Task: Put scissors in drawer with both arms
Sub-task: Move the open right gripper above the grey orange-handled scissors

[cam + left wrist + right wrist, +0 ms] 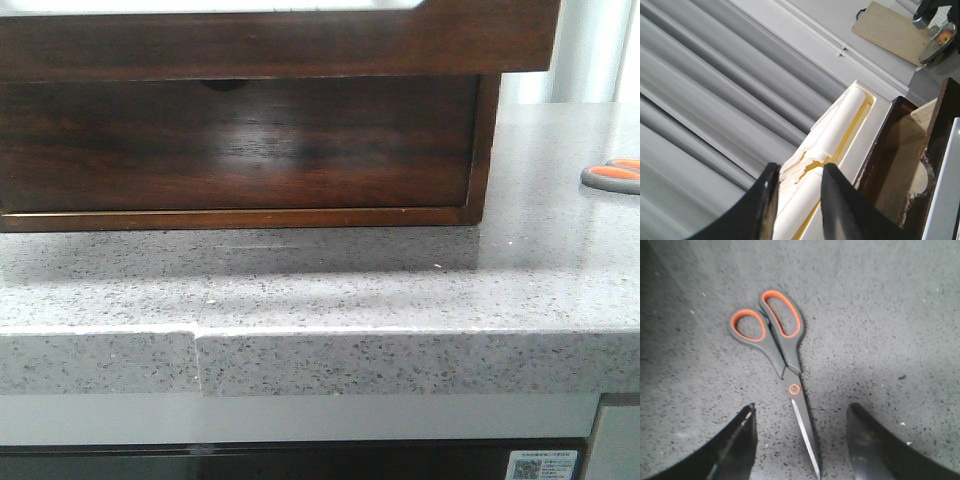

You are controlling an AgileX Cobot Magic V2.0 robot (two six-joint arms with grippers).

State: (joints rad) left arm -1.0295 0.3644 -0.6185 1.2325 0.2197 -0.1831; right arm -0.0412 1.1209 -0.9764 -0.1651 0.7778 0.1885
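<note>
The scissors, with orange loops rimmed in grey, lie flat on the speckled counter. Their handles show at the far right of the front view. My right gripper hangs over them, open, with the closed blade between the two fingers and not touched. The drawer is the wide shallow dark wooden front at the top of the front view, standing out past the cabinet, with a whitish strip inside. My left gripper is open and empty beside the cabinet's top corner. Neither gripper shows in the front view.
The wooden cabinet fills the back left of the counter; its taller lower front has a half-round notch. The grey speckled counter ends at a front edge. The left wrist view shows a white moulding and a curtain.
</note>
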